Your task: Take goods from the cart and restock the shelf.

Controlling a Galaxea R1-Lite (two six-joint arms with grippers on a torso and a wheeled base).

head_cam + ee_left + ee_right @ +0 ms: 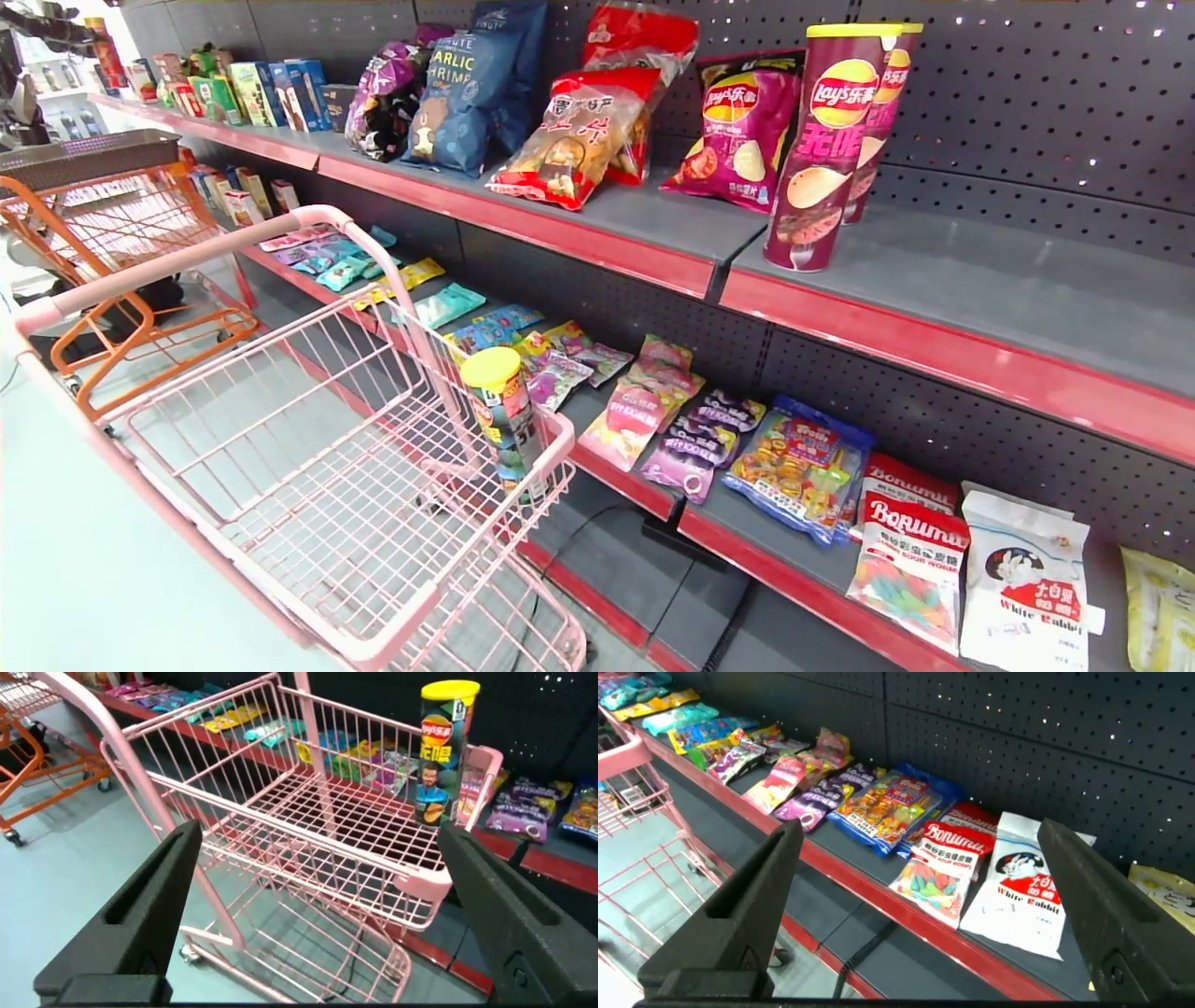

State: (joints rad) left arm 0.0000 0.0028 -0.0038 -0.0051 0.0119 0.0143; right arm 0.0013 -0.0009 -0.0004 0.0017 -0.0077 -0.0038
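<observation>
Store aisle: your left gripper point(320, 833) hangs with jaws spread, facing the pink cart point(201, 707). Beyond it, the yellow-lidded chip can point(439, 756) stands upright in the basket's shelf-side corner. In the head view, the upper shelf's purple chip cans point(836, 140) stand at its two o'clock. The right gripper point(920, 831), also spread, faces candy bags point(887, 803), so the left looks nearer.

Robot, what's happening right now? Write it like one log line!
phase: before pick | chip can: upright in pink cart corner | jaws: both open, empty
</observation>
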